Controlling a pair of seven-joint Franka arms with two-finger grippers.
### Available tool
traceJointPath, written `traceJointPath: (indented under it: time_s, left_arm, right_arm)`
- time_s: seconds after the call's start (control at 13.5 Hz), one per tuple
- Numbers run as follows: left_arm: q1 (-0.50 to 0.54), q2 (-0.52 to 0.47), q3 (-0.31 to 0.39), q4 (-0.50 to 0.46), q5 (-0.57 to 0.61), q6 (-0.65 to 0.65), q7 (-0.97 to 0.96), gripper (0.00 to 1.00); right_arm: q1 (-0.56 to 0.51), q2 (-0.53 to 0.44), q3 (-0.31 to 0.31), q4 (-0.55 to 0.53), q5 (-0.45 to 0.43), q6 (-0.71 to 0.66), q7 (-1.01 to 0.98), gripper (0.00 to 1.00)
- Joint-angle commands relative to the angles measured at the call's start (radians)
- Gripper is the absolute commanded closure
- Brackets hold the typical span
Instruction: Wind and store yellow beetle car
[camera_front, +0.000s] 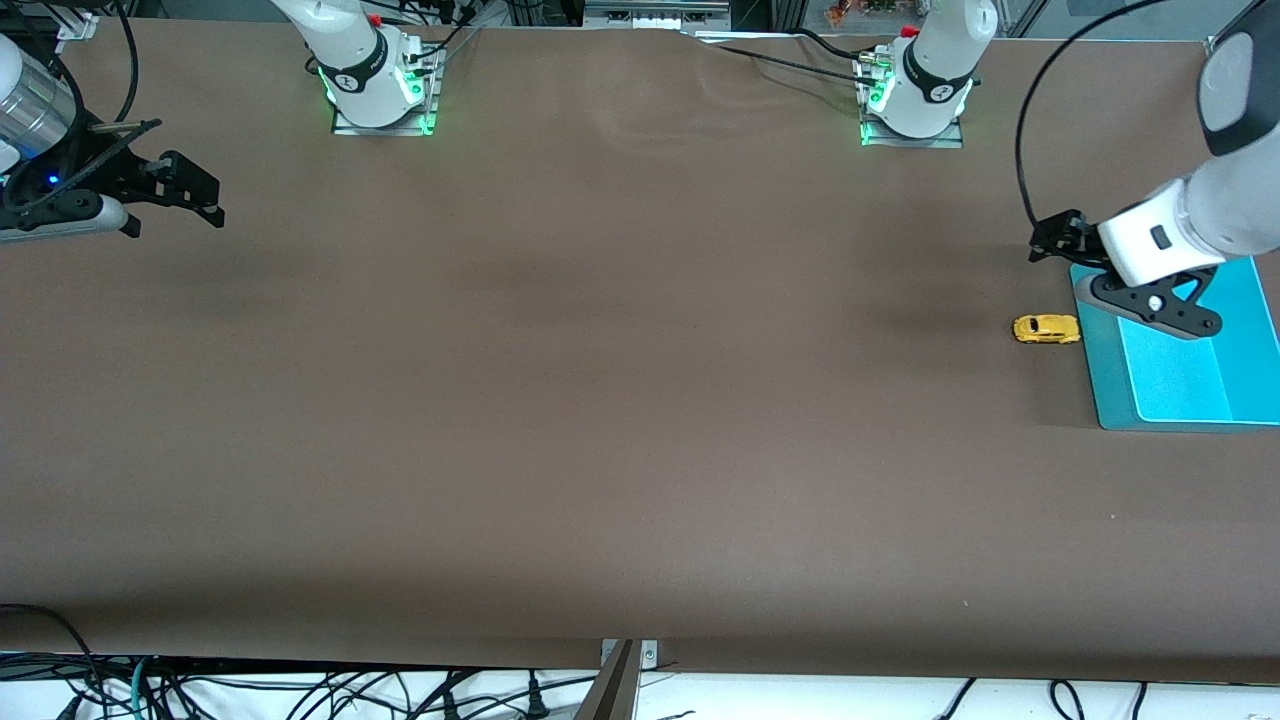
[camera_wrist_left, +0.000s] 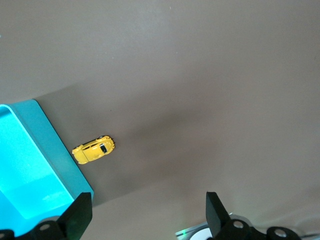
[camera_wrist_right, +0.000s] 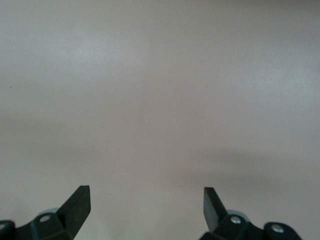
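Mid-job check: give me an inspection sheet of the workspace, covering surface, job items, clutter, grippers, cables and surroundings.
Surface: brown table, bare apart from the items below.
Job's things: yellow car on the table beside the teal tray, outside it, at the left arm's end; tray holds nothing visible.
Clutter: nothing seen.
Grippers: left gripper open, empty, over the tray's edge near the car; right gripper open, empty, waiting over the right arm's end.
Cables: black leads on the table by the arm bases; loose cables below the table's near edge.
Surroundings: metal frames above the bases; a metal post at the table's near edge, white floor beyond it; reddish items behind the far edge.
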Motion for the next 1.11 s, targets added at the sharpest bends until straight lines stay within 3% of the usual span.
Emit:
traceJointPath:
  time_s: [0.0, 0.3, 0.59, 1.04]
  left_arm:
    - [0.016, 0.029, -0.007, 0.002, 0.109, -0.016, 0.202, 0.0]
    - [0.062, 0.032, -0.007, -0.08, 0.141, 0.044, 0.435, 0.0]
    - [0.132, 0.024, -0.008, -0.197, 0.142, 0.194, 0.691, 0.0]
    - [0.238, 0.006, -0.011, -0.499, 0.142, 0.519, 0.868, 0.0]
  right_arm:
    - [0.001, 0.011, -0.003, 0.046, -0.025, -0.042, 0.01, 0.0]
    - [-0.002, 0.014, -0.005, 0.076, -0.027, -0.11, 0.016, 0.0]
    - [-0.005, 0.028, -0.005, 0.082, -0.027, -0.105, 0.016, 0.0]
    - [-0.005, 0.03, -0.005, 0.086, -0.027, -0.105, 0.019, 0.0]
